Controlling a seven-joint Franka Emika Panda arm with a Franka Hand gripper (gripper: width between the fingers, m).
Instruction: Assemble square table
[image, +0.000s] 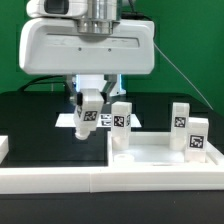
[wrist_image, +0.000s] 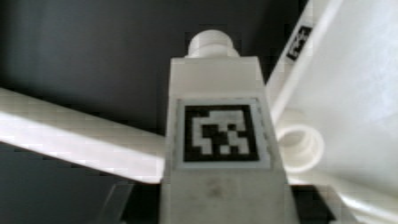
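Exterior and wrist views of one moment in the assembly. The gripper (image: 90, 100) hangs below the large white wrist housing (image: 88, 45) with its jaws closed on a short white peg leg (image: 88, 114), which they grip by its upper end. The held leg hangs nearly upright, slightly tilted, with its black-and-white tag facing the camera and its lower end well above the black table (image: 30, 120), not touching the surface. In the wrist view the same leg (wrist_image: 221, 120) runs straight out from between the fingers (wrist_image: 125, 203), whose dark inner edges show at either side of its base; its tag fills the near face, and a narrower round stud forms its far tip.

Just beyond that tip, toward the exterior view's right, lies the square tray-like table top (image: 165, 152), flat on the table, its raised rim facing up. A round socket (wrist_image: 299, 148) in the top shows beside the held leg in the wrist view. Three further legs stand upright on the top: one (image: 121, 122) at its left in the exterior view, just beside the held leg, and two (image: 183, 122) toward the right, one behind the other. A long white rail (image: 110, 180) runs across the foreground, in front of the top.
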